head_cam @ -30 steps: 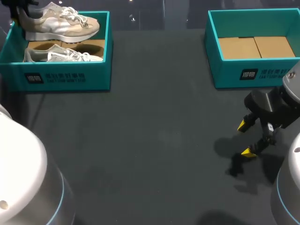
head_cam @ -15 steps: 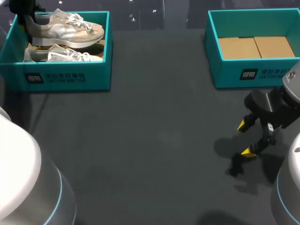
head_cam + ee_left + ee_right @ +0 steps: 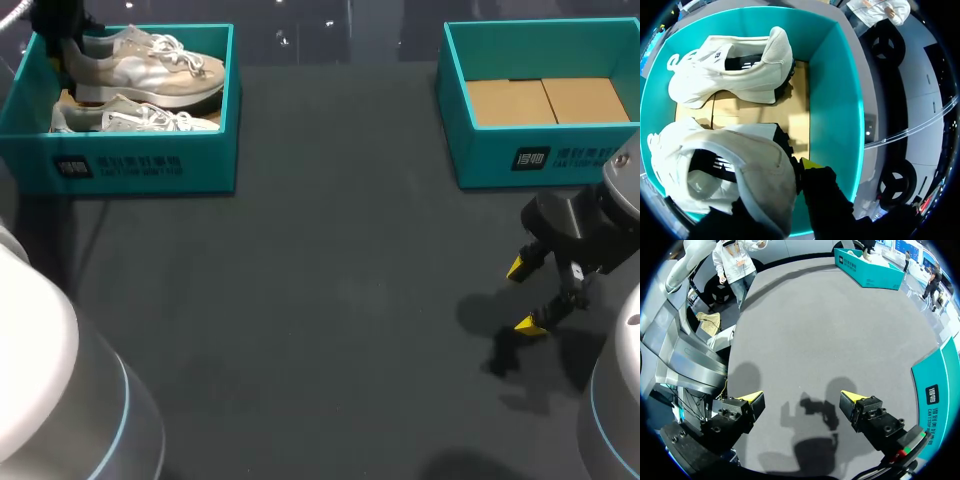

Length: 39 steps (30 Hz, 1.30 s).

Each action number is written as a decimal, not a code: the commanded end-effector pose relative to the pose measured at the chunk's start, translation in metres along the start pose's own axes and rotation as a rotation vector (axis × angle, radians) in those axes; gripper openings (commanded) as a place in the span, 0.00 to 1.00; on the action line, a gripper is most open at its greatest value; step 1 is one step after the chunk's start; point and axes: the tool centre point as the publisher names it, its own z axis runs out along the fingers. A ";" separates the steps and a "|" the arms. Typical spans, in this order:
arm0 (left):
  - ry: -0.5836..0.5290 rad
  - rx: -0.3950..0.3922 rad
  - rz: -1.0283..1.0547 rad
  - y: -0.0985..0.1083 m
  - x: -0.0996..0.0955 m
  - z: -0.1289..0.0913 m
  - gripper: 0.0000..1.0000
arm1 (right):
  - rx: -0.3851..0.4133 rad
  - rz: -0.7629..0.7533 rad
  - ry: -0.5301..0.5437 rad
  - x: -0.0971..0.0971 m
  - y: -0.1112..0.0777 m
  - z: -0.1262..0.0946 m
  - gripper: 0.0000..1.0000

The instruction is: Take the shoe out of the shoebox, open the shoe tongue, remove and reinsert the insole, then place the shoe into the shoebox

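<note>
Left gripper (image 3: 790, 182): clenched on the heel of the held shoe (image 3: 750, 160); one finger is hidden behind it.
Held shoe: raised within the left shoebox (image 3: 140, 160), above the second shoe (image 3: 130, 118).
Right gripper (image 3: 522, 296): released, over the bare table (image 3: 330, 300), near the right shoebox (image 3: 540, 155).
Progress: return to the shoebox apparently under way.
Materials: pale suede-and-mesh shoes with white laces; teal card boxes with brown floors; dark matte table.
</note>
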 end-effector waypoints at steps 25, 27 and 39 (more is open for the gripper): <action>0.051 -0.010 0.018 0.028 -0.007 0.042 0.00 | 0.002 0.001 -0.003 0.001 0.000 0.001 1.00; 0.051 -0.004 0.016 0.028 -0.008 0.044 0.00 | 0.002 0.001 -0.003 0.001 0.000 0.001 1.00; 0.060 0.015 0.019 0.030 -0.011 0.056 0.31 | 0.002 0.001 -0.003 0.001 0.000 0.001 1.00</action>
